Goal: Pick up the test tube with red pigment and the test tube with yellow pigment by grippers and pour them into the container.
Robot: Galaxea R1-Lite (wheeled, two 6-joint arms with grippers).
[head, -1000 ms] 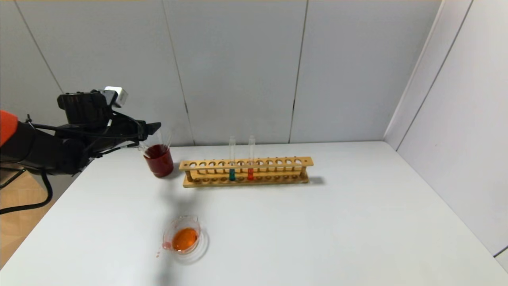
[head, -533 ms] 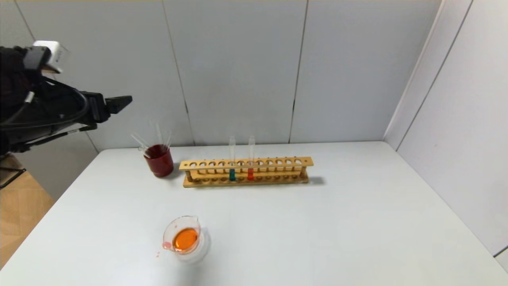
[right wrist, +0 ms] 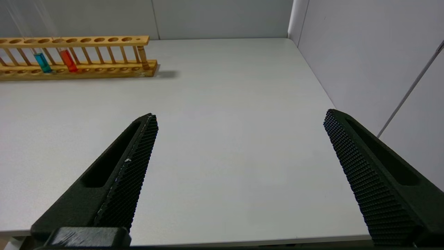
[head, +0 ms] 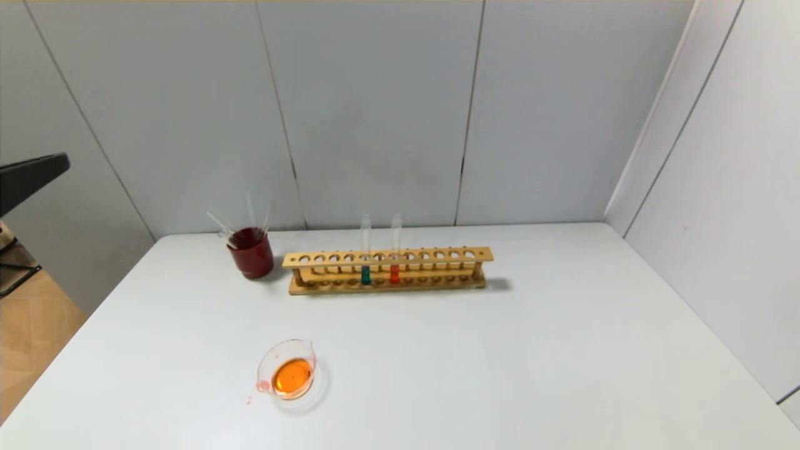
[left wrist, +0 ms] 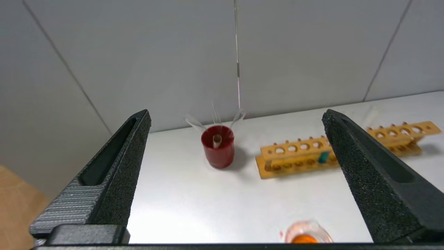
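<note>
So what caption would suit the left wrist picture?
Open left gripper above the table, facing a dark red cup of empty tubes and the wooden rack.

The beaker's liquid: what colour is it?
Orange, in the clear glass beaker; the head view shows it best.

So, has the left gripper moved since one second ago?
Yes. The left gripper, then right beside the dark red cup, has pulled back up and to the robot's left, away from it. Only a fingertip shows at the head view's edge.
</note>
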